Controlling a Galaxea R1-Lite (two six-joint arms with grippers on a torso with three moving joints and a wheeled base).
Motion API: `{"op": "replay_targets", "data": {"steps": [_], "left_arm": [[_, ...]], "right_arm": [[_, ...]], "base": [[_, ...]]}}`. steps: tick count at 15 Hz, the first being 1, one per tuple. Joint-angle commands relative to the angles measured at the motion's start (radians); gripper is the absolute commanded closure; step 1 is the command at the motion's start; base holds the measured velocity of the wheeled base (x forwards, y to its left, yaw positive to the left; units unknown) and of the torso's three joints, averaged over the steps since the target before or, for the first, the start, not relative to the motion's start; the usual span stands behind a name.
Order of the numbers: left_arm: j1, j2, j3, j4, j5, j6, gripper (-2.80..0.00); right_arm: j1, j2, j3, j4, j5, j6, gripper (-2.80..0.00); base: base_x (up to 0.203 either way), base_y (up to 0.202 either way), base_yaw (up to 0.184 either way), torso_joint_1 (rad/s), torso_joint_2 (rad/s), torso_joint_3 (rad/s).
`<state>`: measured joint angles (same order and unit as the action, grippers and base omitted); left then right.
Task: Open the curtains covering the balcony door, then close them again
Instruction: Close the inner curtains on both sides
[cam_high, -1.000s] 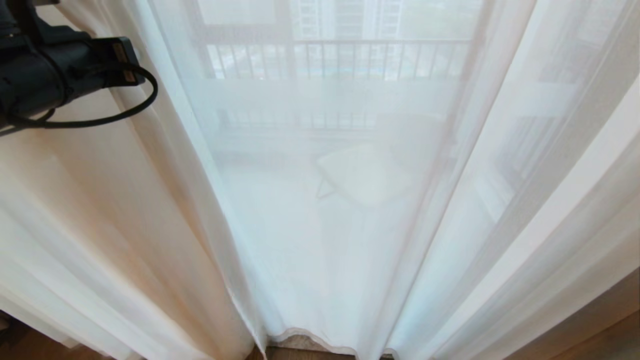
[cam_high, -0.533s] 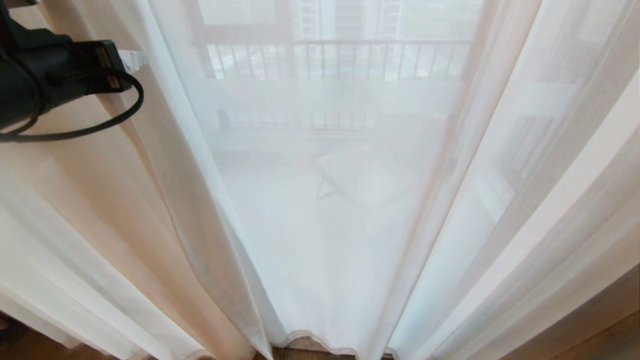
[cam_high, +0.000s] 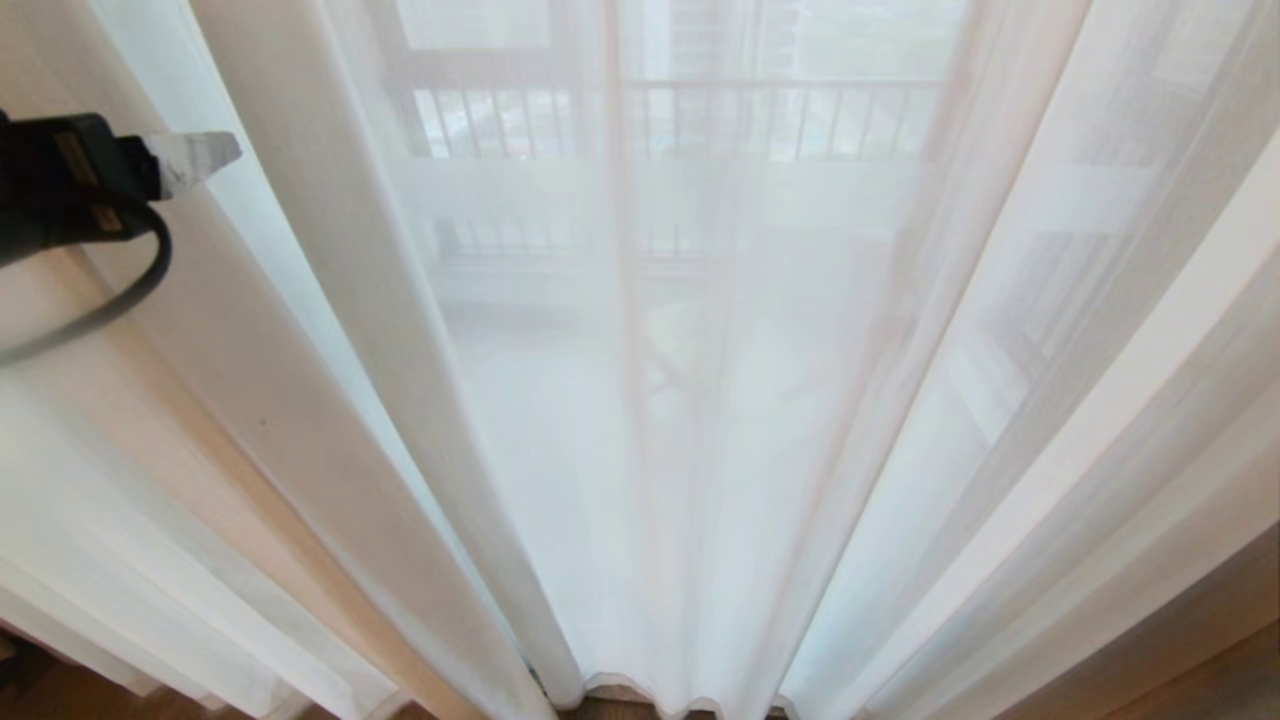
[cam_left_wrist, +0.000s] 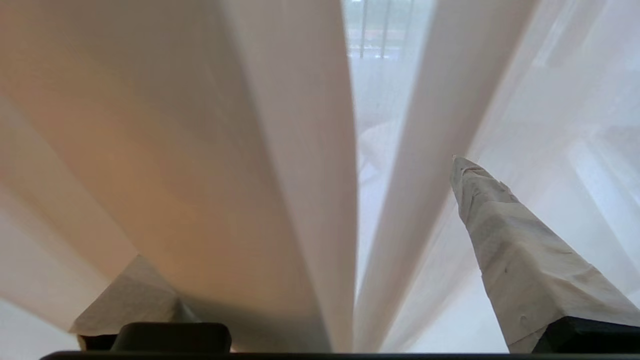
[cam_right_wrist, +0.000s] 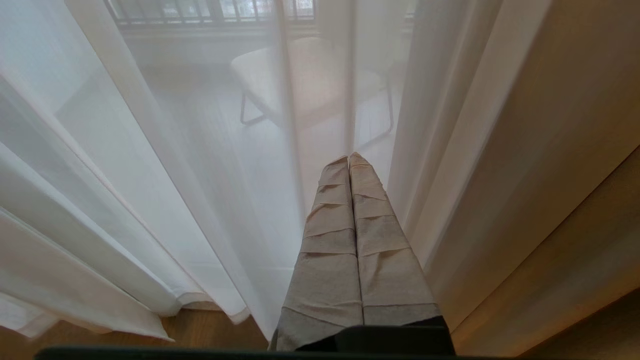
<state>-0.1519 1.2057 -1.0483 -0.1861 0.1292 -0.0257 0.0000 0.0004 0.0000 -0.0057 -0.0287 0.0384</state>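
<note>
A home, at a balcony door.
Floor-length curtains (cam_high: 330, 330) hang over a wooden floor (cam_right_wrist: 210, 325); beyond, far, a railing (cam_high: 760, 115) and chair (cam_right_wrist: 300, 75).

No readable text, labels, brands, numbers or signs in any view. The curtains (cam_high: 700, 400) are plain, unprinted cloth. The wrapped fingers of the left gripper (cam_left_wrist: 310, 240) and the right gripper (cam_right_wrist: 350, 160) carry no markings. Shapes seen through the sheer fabric are too veiled to show any lettering.
</note>
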Motion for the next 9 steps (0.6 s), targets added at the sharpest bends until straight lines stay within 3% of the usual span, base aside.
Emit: {"op": "replay_targets", "data": {"steps": [1, 9], "left_arm": [[0.001, -0.130, 0.059, 0.028, 0.001, 0.000, -2.80], [0.003, -0.401, 0.146, 0.251, 0.000, -0.002, -2.80]], "right_arm": [[0.000, 0.000, 0.000, 0.000, 0.000, 0.000, 0.00], [0.000, 0.000, 0.000, 0.000, 0.000, 0.000, 0.00]], "base": [[0.000, 0.000, 0.000, 0.000, 0.00, 0.000], [0.000, 0.000, 0.000, 0.000, 0.00, 0.000]]}}
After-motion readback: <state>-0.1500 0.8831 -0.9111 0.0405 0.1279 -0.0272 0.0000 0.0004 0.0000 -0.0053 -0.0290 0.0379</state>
